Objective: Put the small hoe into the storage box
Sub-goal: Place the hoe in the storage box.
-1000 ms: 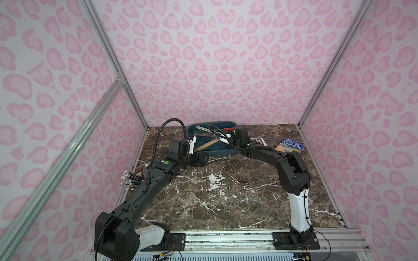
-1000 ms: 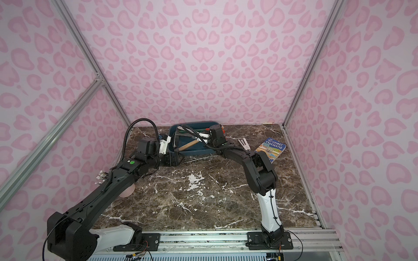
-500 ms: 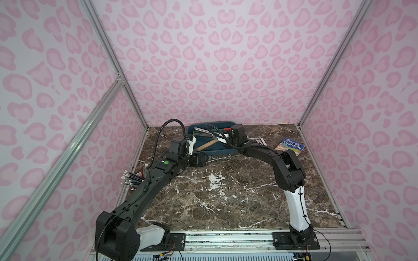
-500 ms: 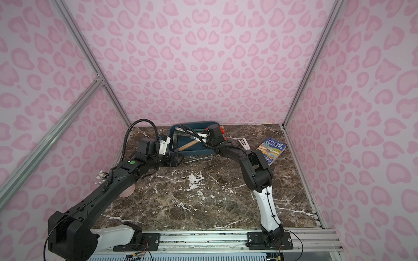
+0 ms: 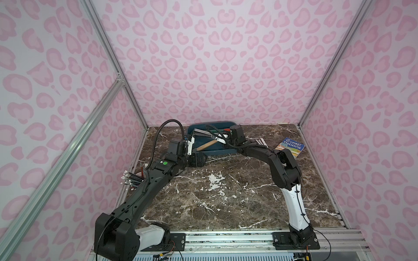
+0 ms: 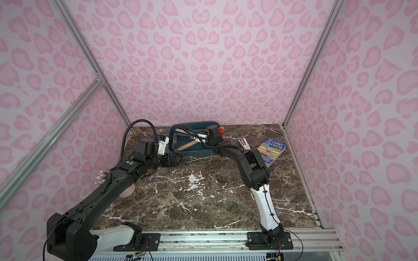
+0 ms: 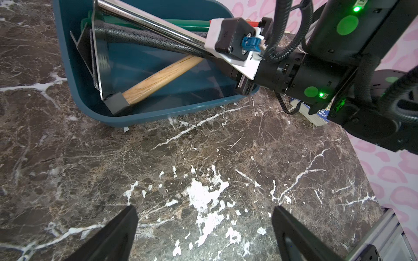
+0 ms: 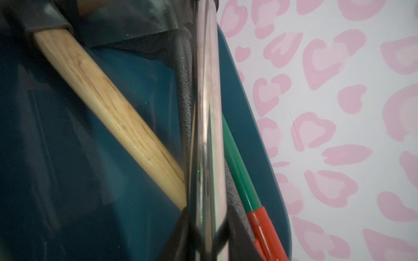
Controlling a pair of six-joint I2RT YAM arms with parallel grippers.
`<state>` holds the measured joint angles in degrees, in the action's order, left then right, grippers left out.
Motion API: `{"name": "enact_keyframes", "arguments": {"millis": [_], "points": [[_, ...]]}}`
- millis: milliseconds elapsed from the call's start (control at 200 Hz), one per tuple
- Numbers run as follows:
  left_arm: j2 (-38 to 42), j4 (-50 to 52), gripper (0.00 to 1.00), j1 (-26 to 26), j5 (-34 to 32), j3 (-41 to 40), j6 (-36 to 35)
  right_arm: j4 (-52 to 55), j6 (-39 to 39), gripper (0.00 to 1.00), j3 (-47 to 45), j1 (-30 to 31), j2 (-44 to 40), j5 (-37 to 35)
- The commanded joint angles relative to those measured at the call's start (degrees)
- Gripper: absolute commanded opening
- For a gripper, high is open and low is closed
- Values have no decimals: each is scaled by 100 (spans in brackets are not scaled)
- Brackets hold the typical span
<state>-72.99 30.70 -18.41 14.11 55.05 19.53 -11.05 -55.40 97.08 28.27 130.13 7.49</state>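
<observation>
right hand (image 8: 208, 223) is clamped on the chrome shaft of the small hoe (image 7: 153, 23), inside the storage box (image 7: 158, 116).

hoe: polished round metal tube, mirror-bright, with a flat steel blade (image 7: 99, 56) at the far end. The blade stands on edge at the box's left end, its lower corner down near the box floor; can't tell if it touches. The long axis runs along the box's length, blade to the robot's left, gripped end to the right.

box: shallow dark teal plastic, smooth, rounded corners, rolled rim. 3 other tools are in it:
- a black speckled foam-covered handle (image 7: 147, 38) crossing under the chrome shaft
- a pale wooden handle (image 7: 158, 79) with visible grain and a square black socket, lying diagonally on the box floor
- a green rod (image 8: 237, 169) with a red end, along the back side

left hand (image 7: 203, 208): 2 black wedge-shaped fingers (image 7: 117, 232) spread wide, above the bare surface (image 7: 226, 146) just in front of the box's front-left corner and apart from it.

room: the box sits at the back edge of the brown, white-veined marble surface, close to the back wall. The front part of the box floor shows bare teal. A book (image 5: 290, 146) lies near the right wall, well apart from the box. A pink pencil cup (image 6: 126, 192) sits near the left wall under the left arm. The middle of the surface between the 2 arms is open.
</observation>
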Motion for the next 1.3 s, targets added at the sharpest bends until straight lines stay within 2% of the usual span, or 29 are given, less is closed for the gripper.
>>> {"name": "enact_keyframes", "arguments": {"millis": [0, 195, 655, 735, 815, 1035, 1170, 1295], "points": [[31, -91, 96, 15, 7, -19, -76, -600, 104, 0, 144, -21, 50, 234], [28, -113, 96, 13, 13, -47, -72, -660, 284, 0, 167, -61, 73, 293], [-13, -125, 96, 33, 48, -47, -98, -603, 368, 29, 110, -65, 35, 250], [-13, -141, 96, 38, 79, -36, -98, -631, 379, 31, 92, -63, 31, 201], [-22, -134, 96, 36, 79, -12, -98, -690, 407, 38, 59, -55, 17, 149], [-22, -127, 96, 41, 84, -15, -108, -679, 370, 41, 83, -20, 56, 73], [-15, -125, 97, 48, 85, -33, -129, -676, 401, 51, 82, -16, 32, 95], [-13, -113, 97, 56, 86, -25, -135, -608, 447, 57, 81, -16, 0, 183]]}}
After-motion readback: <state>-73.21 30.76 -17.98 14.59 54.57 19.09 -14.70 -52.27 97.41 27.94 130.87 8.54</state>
